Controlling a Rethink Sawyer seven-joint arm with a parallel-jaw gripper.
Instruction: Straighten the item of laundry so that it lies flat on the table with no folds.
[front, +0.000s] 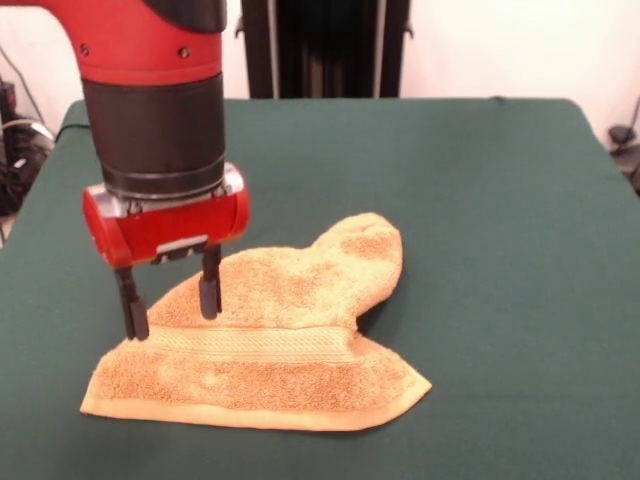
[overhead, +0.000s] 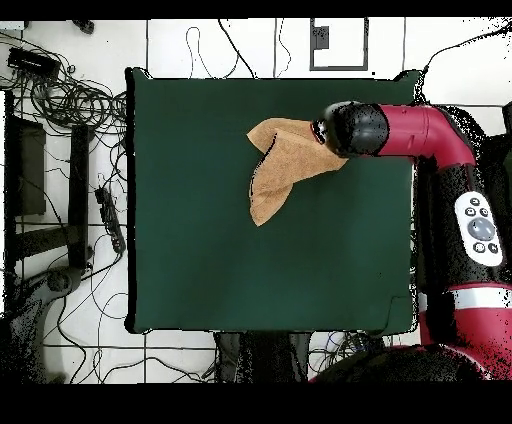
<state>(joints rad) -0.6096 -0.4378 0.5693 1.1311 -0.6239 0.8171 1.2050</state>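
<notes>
The golden-orange towel (front: 270, 345) lies crumpled on the dark green table (front: 480, 200), towards its near left. Its woven band runs across the front part. The back part is folded and bunched into a hump towards the right. I cannot make out a tag. My gripper (front: 170, 305) is open and points straight down over the towel's left end. One fingertip is at the towel's left edge and the other hangs above the terry near the band. In the overhead view the towel (overhead: 280, 165) is a folded, tapering shape on the table (overhead: 200, 250), and the arm's wrist (overhead: 350, 128) covers its right end.
The robot's pedestal (front: 320, 45) stands behind the table's far edge. Several cables and boxes (overhead: 60, 110) lie on the floor left of the table in the overhead view. The red arm (overhead: 440, 140) reaches in over the table's right edge there.
</notes>
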